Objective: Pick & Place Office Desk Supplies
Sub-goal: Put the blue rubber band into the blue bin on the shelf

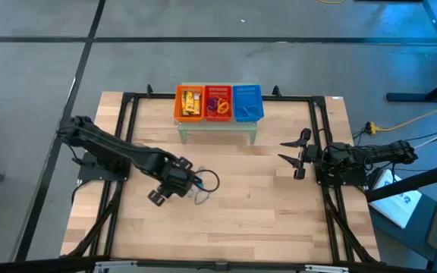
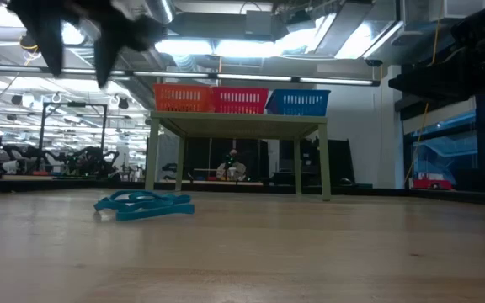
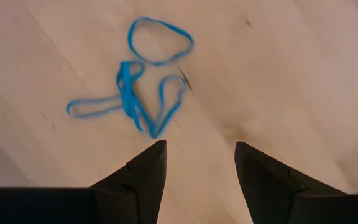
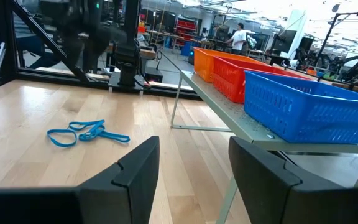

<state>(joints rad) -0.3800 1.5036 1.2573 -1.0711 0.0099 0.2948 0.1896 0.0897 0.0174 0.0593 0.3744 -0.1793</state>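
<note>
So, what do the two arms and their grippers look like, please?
Both arms are dark, nearly black, with jointed segments. The left gripper has two dark, wedge-shaped fingers narrowing toward the tips. The right gripper has similar dark, flat-faced fingers. In the high view, dark cables trail behind the right arm. No markings are readable.

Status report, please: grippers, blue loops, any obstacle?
Left gripper open above blue loops. Right gripper open, waiting at table's right. Loops lie free, nothing blocking.

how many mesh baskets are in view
3, side by side on the small raised shelf at the table's far edge: orange basket at the left, red basket in the middle, blue basket at the right. None seems hidden.
</note>
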